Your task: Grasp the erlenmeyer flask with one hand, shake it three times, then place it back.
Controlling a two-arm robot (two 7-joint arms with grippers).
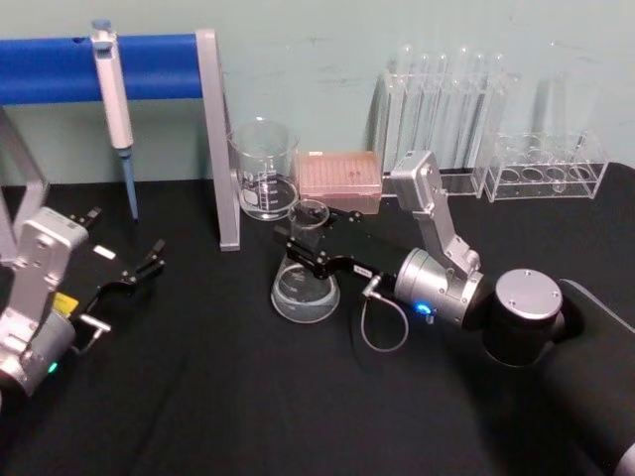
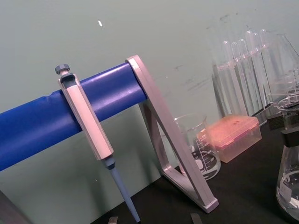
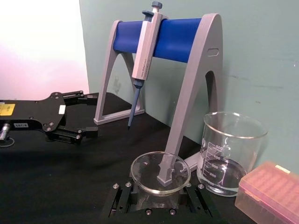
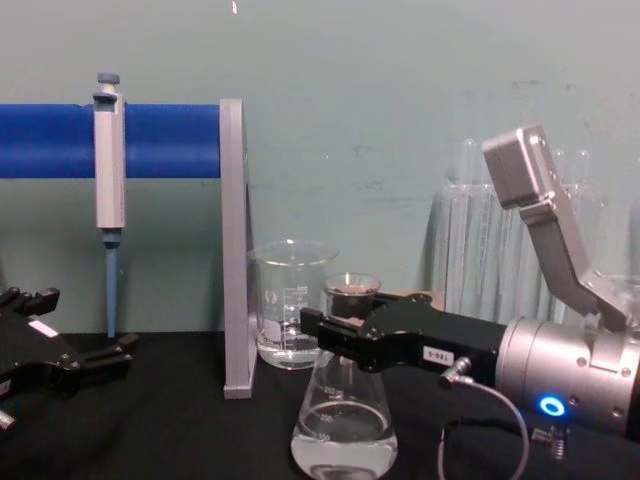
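- The clear glass conical erlenmeyer flask point(image 1: 306, 280) stood upright on the black table point(image 1: 198, 397), its wide base flat on the cloth, a little in front of the straight-sided clear glass beaker point(image 1: 264, 169) and just beside the foot of the grey pipette stand with its blue bar point(image 1: 213, 139).
- The right gripper point(image 1: 310, 248), black with long flat jaws on a silver-grey cylindrical wrist, reached in from the right and its jaws sat close on either side of the flask's narrow neck, just under the flared rim; the hold looked closed on the glass.
- In the chest view the flask point(image 4: 345, 420) had its base on the table while the right gripper point(image 4: 335, 335) crossed its neck at about the height of the beaker point(image 4: 290, 315).
- The left gripper point(image 1: 144, 266) rested low at the left side of the table, well apart from the flask, its black fingers spread in a wide fork.
- A grey and blue pipette point(image 1: 114, 109) hung from the blue bar.
- A pink tip box point(image 1: 340, 178) lay just behind the flask, beside the beaker, and clear test tubes in a rack point(image 1: 446, 119) stood farther right along the wall.
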